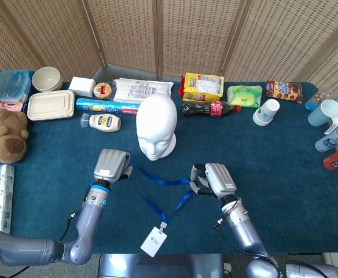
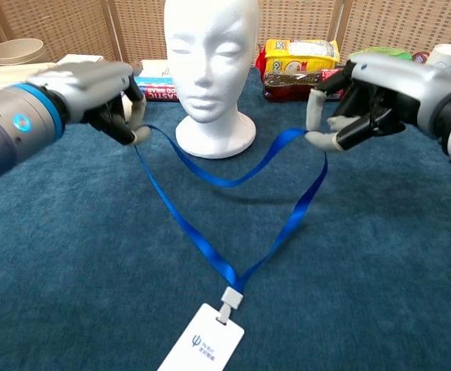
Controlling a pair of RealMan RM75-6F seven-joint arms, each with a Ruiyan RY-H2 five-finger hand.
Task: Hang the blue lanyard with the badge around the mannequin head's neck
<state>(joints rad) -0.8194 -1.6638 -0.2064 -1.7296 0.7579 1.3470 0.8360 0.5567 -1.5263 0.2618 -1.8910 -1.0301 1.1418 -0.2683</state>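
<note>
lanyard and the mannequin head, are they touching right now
Apart. In the chest view the lanyard sags between the left hand and right hand, with blue cloth showing between its strap and the mannequin head.
</note>
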